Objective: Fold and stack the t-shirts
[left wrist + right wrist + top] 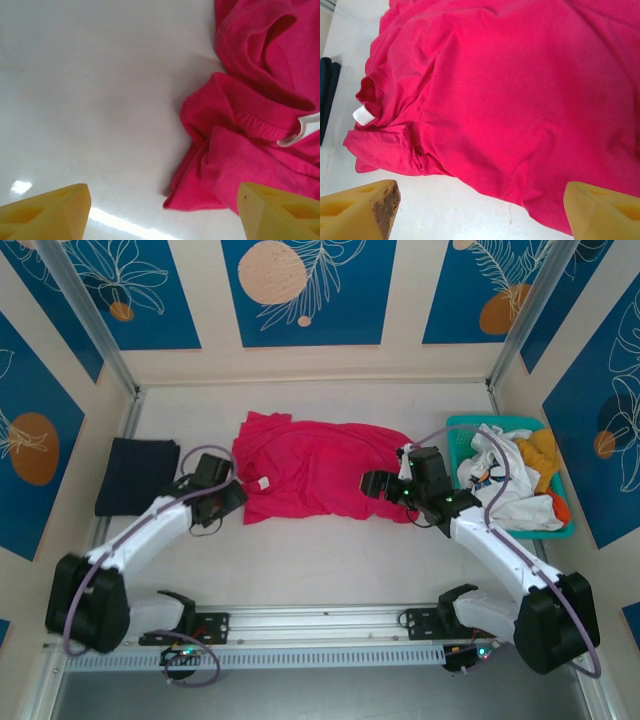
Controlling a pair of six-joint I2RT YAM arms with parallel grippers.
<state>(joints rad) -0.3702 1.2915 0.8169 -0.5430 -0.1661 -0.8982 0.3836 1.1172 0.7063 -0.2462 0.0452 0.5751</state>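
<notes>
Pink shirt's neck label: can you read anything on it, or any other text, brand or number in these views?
None legible.
On the pink shirt, the label: plain white, no print visible.
On the white shirt in the basket: a small dark mark, too small to read.
On the wall panels: leaf and circle patterns, no words.

Robot lab: patterned walls (300, 290), aluminium rail (320, 625)
</notes>
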